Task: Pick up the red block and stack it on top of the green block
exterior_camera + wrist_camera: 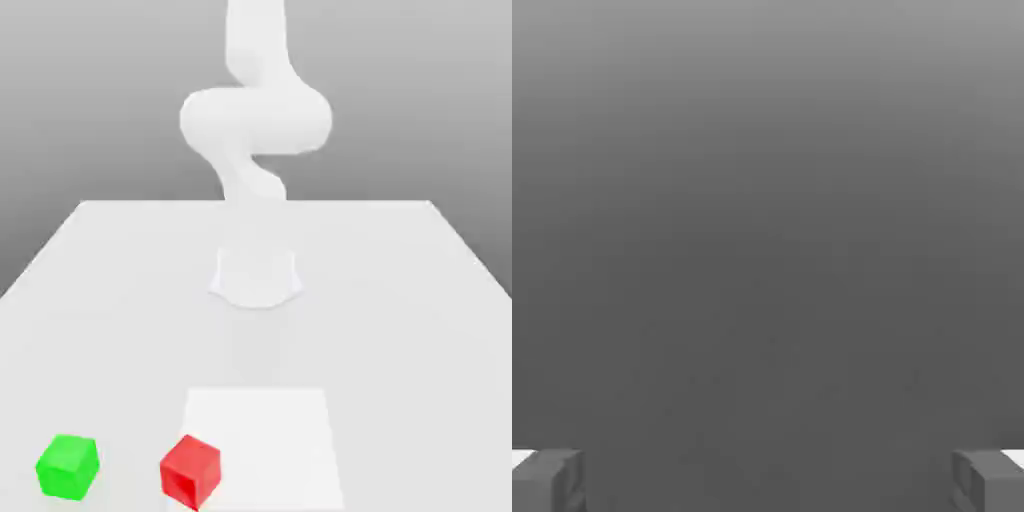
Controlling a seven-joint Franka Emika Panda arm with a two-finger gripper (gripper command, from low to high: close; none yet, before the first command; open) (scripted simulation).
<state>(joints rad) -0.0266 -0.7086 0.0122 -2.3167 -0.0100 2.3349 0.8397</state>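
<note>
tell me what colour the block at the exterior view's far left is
Bright green block, best seen in the exterior view.

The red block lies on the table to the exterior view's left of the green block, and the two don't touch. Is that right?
Not quite: the exterior view shows the red block to its right of the green block. The two don't touch.

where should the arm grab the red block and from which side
Best guess: come straight down from above and pinch two opposite upright faces of the red block. It is a flat-sided cube on the table, turned cornerwise in the exterior view, so the hand should probably twist to match those faces.
</note>
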